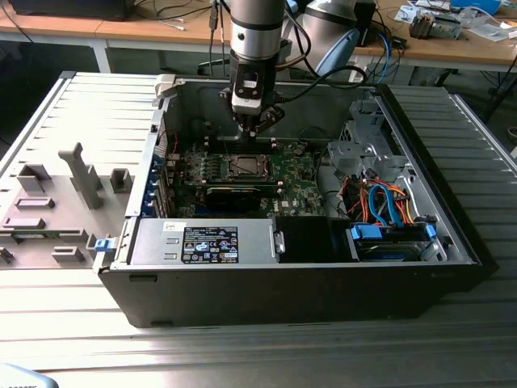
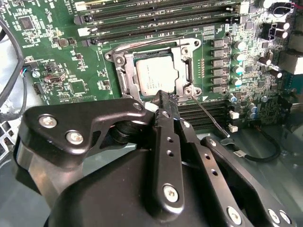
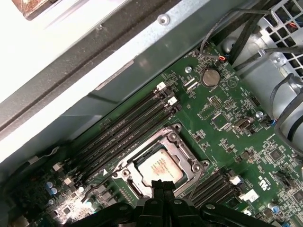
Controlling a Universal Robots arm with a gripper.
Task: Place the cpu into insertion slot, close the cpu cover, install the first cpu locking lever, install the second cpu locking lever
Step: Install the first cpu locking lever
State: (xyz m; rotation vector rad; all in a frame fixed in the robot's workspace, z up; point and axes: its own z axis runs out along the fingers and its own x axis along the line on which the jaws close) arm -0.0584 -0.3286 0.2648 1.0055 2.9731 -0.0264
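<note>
Grey slatted bench (image 1: 452,339) carries an open black computer case (image 1: 283,295), lying on its side with the interior facing up. The arm (image 1: 257,32) comes down into the case from above, over the far part of the green motherboard (image 1: 303,194). Power supply box (image 1: 202,241) sits along the near wall, toward the exterior view's left. A bundle of orange and blue cables (image 1: 380,202) is on the exterior view's right. A black card (image 1: 234,194) stands on the board, just nearer the camera than the socket.

Pincer (image 2: 163,100) is clenched, fingertips pressed together, nothing seen between them. It hangs above the board near the socket edge (touching or not, cannot tell). In the first wrist view the pincer (image 3: 163,185) tips overlap the socket's edge.

Long memory slots (image 3: 128,127) run beside the socket.

The cpu cover (image 2: 185,49) lies flat on the socket and frames the chip. The cpu (image 2: 156,75) sits in the insertion slot, its pale metal top showing through the cover's window. It is seen too in the first wrist view (image 3: 158,168) and, small, in the exterior view (image 1: 245,167).

A thin metal lever rod (image 2: 208,116) slants away from the socket corner nearest the pincer and crosses the slots on that side. It is not latched.
</note>
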